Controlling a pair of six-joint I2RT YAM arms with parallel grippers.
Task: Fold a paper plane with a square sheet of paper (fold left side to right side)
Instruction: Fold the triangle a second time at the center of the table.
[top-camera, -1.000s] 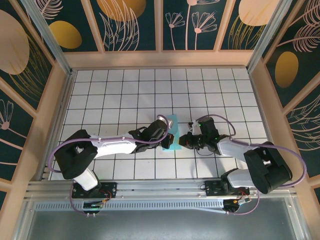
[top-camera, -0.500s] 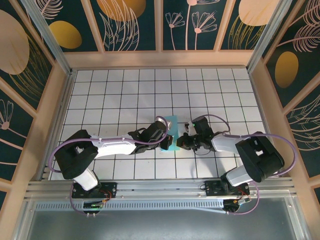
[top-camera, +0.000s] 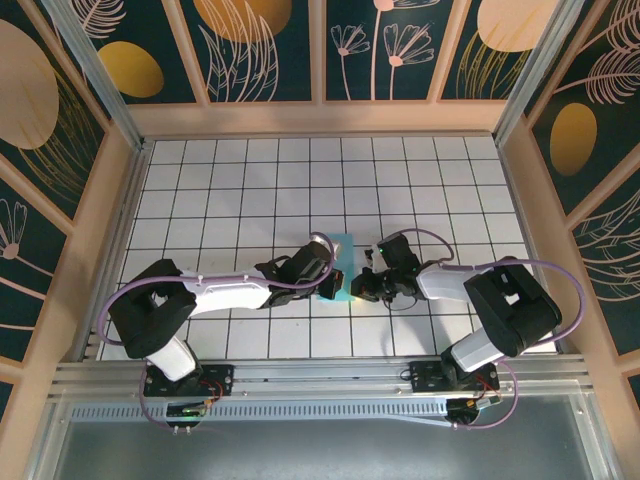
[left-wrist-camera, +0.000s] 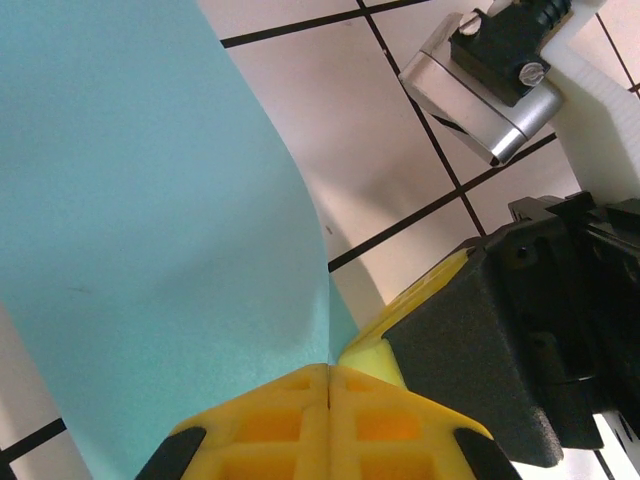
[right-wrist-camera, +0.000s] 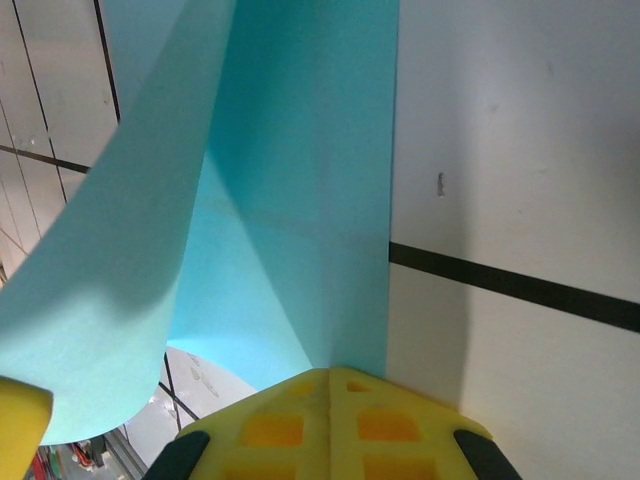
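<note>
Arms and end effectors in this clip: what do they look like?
The left arm and right arm have white links, bulky black joint housings and looping purple cables. The left end effector and right end effector are black with yellow waffle-patterned fingertips.

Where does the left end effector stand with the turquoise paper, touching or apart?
Touching. In the left wrist view the shut left end effector pinches the turquoise paper, whose edge runs into the seam between its yellow fingertips.
</note>
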